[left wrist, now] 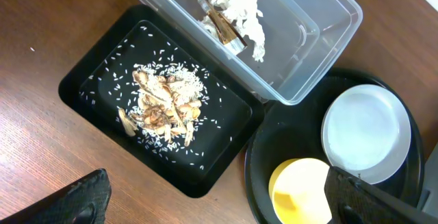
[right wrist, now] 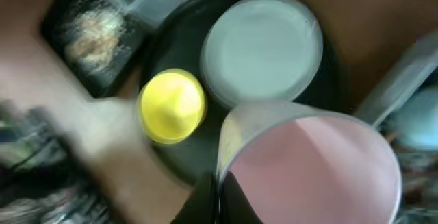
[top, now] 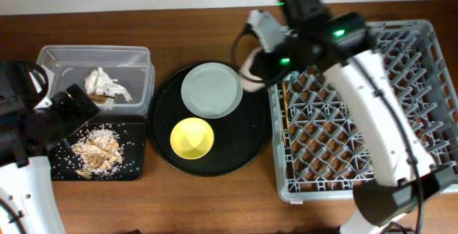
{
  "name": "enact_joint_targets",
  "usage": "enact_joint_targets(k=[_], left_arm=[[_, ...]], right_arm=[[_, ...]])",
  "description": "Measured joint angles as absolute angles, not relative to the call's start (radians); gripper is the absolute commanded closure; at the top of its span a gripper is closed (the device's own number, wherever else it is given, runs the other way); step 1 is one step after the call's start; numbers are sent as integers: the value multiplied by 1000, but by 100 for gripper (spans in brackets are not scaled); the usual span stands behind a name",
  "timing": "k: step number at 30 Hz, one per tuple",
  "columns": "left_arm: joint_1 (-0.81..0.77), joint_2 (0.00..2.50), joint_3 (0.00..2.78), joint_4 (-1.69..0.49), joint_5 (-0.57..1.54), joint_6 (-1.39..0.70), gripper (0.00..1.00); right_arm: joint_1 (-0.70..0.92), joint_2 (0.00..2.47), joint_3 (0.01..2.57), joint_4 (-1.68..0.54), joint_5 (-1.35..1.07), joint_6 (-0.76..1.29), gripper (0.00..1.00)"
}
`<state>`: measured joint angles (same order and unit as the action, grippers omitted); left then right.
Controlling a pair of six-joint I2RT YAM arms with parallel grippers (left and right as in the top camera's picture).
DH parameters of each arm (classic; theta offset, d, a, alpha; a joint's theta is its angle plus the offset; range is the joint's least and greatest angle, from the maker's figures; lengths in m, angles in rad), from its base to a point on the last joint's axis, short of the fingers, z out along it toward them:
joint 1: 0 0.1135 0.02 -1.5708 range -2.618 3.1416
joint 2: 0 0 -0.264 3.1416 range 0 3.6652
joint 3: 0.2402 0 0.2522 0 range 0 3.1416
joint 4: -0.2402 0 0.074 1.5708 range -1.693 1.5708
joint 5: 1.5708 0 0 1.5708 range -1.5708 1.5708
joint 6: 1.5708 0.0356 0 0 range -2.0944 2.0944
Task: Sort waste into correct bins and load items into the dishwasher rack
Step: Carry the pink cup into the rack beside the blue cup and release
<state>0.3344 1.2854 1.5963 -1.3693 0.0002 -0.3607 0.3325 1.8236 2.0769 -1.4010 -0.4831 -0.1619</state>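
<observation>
pink cup (right wrist: 315, 172) gripped inside right gripper (top: 255, 62) | pale plate (right wrist: 263, 46) just ahead of it | right arm bent over dishwasher rack (top: 429, 84) edge | left gripper (left wrist: 229, 200) spread wide

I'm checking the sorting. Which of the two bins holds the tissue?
The clear tub: the tissue lies in it beside the wrapper. The black tray holds the food scraps instead.

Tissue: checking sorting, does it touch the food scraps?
Apart. Left wrist view: tissue in the clear tub, scraps in the black tray, tub wall between.
</observation>
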Motion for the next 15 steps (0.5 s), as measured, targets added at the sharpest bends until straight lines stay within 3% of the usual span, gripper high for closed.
enact_joint_targets(k=[3, 7, 12, 15], left_arm=[[334, 1285, 1596, -1369, 0, -361, 1], [334, 1285, 1596, -1369, 0, -361, 1], [334, 1285, 1596, -1368, 0, -361, 1], [334, 1286, 1596, -1369, 0, -360, 1]], right_arm=[[154, 1840, 2016, -1459, -751, -268, 96], [31, 1842, 1834, -1434, -920, -374, 96], [20, 1855, 1485, -1066, -1085, -401, 96], [0, 1856, 1396, -970, -1114, -382, 96]])
